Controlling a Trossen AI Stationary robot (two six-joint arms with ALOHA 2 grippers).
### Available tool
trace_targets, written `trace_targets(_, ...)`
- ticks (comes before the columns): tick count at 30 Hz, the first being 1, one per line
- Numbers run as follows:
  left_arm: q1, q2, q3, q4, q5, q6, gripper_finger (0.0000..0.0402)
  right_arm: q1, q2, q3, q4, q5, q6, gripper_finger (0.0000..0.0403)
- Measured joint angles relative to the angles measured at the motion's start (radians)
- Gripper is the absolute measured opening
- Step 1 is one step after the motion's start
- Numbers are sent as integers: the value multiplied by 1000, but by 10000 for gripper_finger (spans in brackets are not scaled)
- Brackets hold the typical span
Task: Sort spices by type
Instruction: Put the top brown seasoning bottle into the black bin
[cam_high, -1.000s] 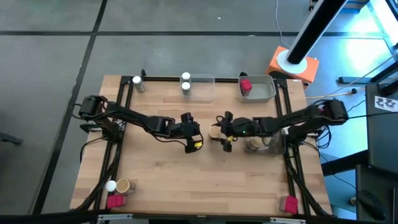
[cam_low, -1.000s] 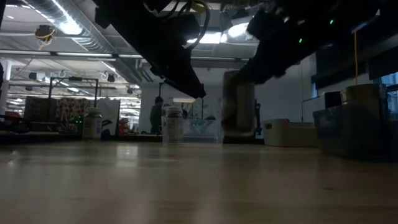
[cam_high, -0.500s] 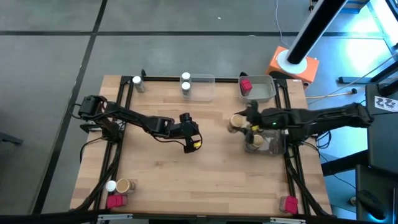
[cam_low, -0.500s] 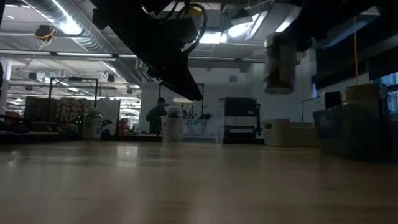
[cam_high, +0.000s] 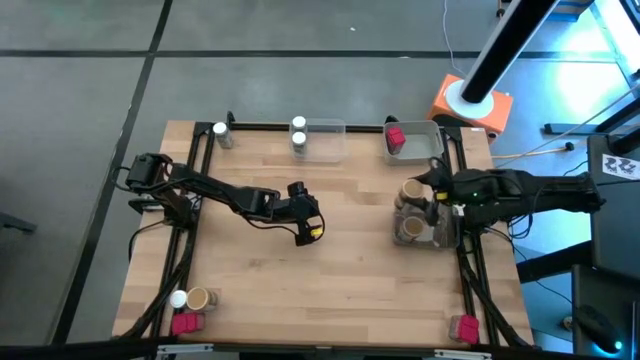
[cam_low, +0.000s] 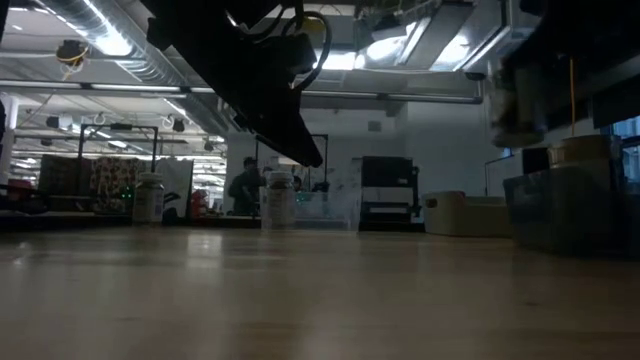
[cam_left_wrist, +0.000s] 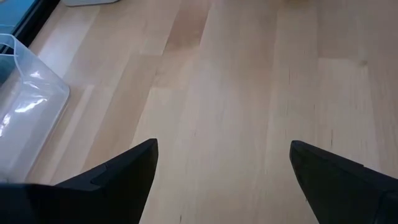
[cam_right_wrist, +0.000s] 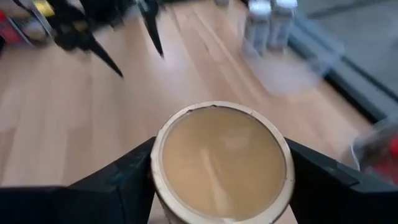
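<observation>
A tan-brown round jar (cam_high: 411, 190) with a flat tan lid (cam_right_wrist: 221, 160) hangs lifted at the table's right side, and my right gripper (cam_high: 420, 191) is shut on it. It is just beside the far end of a clear tray (cam_high: 441, 232) that holds another tan jar (cam_high: 410, 229). In the low view the held jar (cam_low: 515, 95) shows blurred, well above the table. My left gripper (cam_high: 308, 228) hovers open over the table's middle, nothing between its fingers (cam_left_wrist: 124, 177). My right gripper pinches the tan jar's round side wall (cam_right_wrist: 159, 194) just under the lid, one finger (cam_right_wrist: 115, 186) on each opposite side. The fingers come from the table's right side, slanting down. The jar is lifted clear of the table, lid up.
Two white-lidded jars (cam_high: 298, 132) stand at a clear tray (cam_high: 325, 140) at the back, and another (cam_high: 219, 132) at the back left. A red packet (cam_high: 395, 138) lies in a grey tray (cam_high: 420, 146). Front left: white-lidded jar (cam_high: 178, 298), tan jar (cam_high: 198, 298), red packet (cam_high: 185, 322). Front right: red packet (cam_high: 463, 327).
My right gripper has drawn back from the table's middle toward its right edge and risen, carrying the tan jar along, clear of the table, until it hangs by the tray at the right. Its wrist has rolled a little on the way.
</observation>
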Motion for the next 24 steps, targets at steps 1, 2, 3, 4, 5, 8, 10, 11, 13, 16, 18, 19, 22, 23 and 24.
trace_targets(1,0,0,0,1,0,0,347,0,-2,0,-25,0,18,282)
trace_targets(2,0,0,0,1,0,0,347,0,-3,0,-44,0,34,282)
trace_targets(3,0,0,0,1,0,0,347,0,-3,0,-61,0,49,282)
trace_targets(4,0,0,0,1,0,0,347,0,-3,0,-77,2,62,282)
trace_targets(5,0,0,0,2,0,0,347,0,-2,0,-92,6,71,282)
trace_targets(8,0,0,0,2,0,0,347,0,6,0,-127,14,81,282)
trace_targets(10,0,0,0,2,0,0,347,0,11,0,-127,15,85,282)
trace_targets(11,0,0,0,2,0,0,347,0,14,0,-129,15,88,282)
trace_targets(13,0,0,0,2,0,0,347,0,21,-1,-146,13,98,282)
trace_targets(16,0,0,0,1,0,0,347,0,37,-30,-141,8,101,282)
trace_targets(18,0,0,0,-1,0,0,347,0,38,-63,-135,9,109,282)
trace_targets(19,0,0,0,-1,0,0,347,0,38,-77,-126,8,110,282)
trace_targets(22,0,0,0,1,0,3,347,0,38,-91,-91,8,113,282)
trace_targets(23,0,0,0,2,0,3,347,0,37,-91,-87,8,115,282)
trace_targets(24,0,0,0,2,0,3,347,0,39,-91,-84,8,115,282)
